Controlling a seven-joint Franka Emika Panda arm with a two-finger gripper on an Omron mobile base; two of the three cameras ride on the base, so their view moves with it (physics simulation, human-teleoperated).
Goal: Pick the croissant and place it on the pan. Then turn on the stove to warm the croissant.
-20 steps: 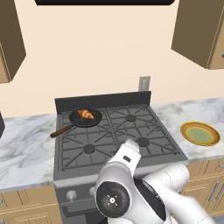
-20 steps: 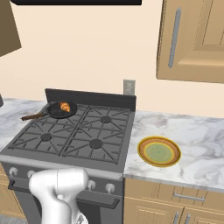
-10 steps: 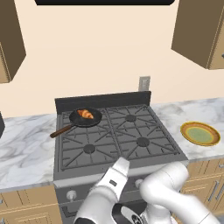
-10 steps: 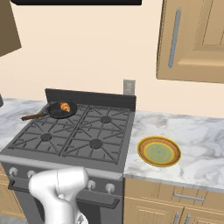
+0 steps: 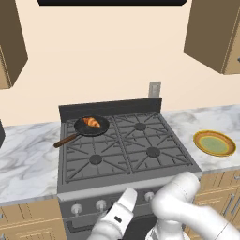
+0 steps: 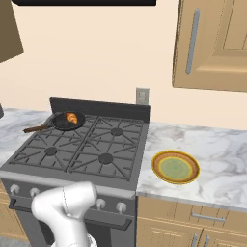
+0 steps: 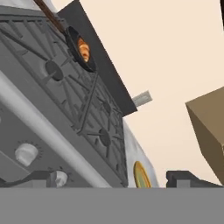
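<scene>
Left base view: we saw the croissant [image 5: 92,122] lying in the pan [image 5: 91,126] on the rear left burner of the stove [image 5: 124,145].
Done: we judged the first half of the task finished, since the pastry already sat in the pan.
Left: we judged the knob still had to be turned; we saw no flame at any burner.
End effector: in the hand view its two dark tips [image 7: 116,179] stood wide apart with nothing between them, so we took it as released.
Arm: it reached down low in front of the stove, at about knob height.
Knobs: in the hand view one silver knob [image 7: 26,154] lay near the left tip, apart from it.
Croissant to end effector: well apart, up and back across the grates.
Plate [image 6: 175,167]: it rested on the marble surface [image 6: 212,159] right of the stove.
</scene>
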